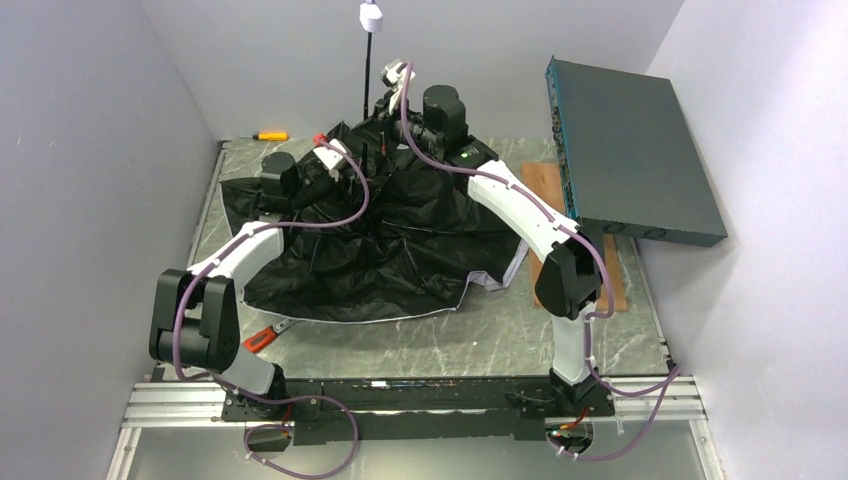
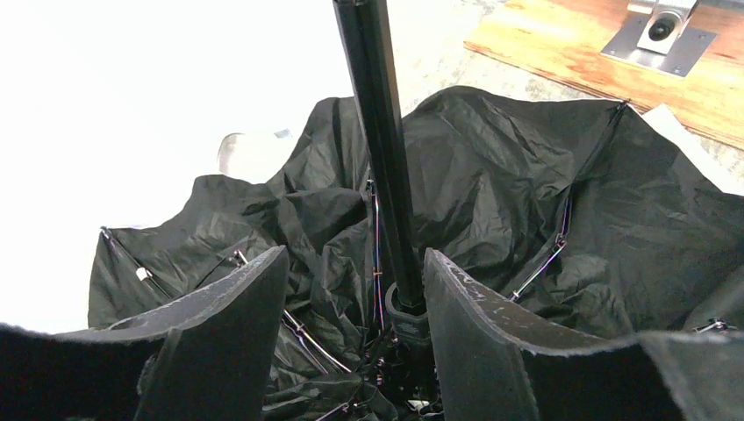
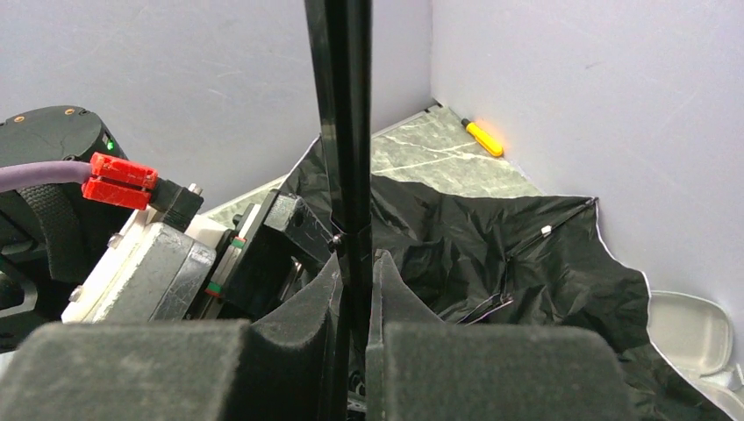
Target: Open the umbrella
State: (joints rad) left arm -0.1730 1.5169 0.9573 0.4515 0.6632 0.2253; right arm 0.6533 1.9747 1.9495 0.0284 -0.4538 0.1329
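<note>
One umbrella (image 1: 400,240), two grippers on it. Canopy (image 2: 491,175) sprawls crumpled, black side up, mid-table (image 1: 480,335). Shaft (image 1: 369,75) stands upright out of it, long axis vertical, pale handle (image 1: 371,16) on top. Right gripper (image 3: 355,263) pinches shaft partway up. Left gripper (image 2: 355,259) sits lower, fingers spread, straddling shaft's foot. One teal box (image 1: 630,150) right, one yellow screwdriver (image 1: 268,135) far left.
</note>
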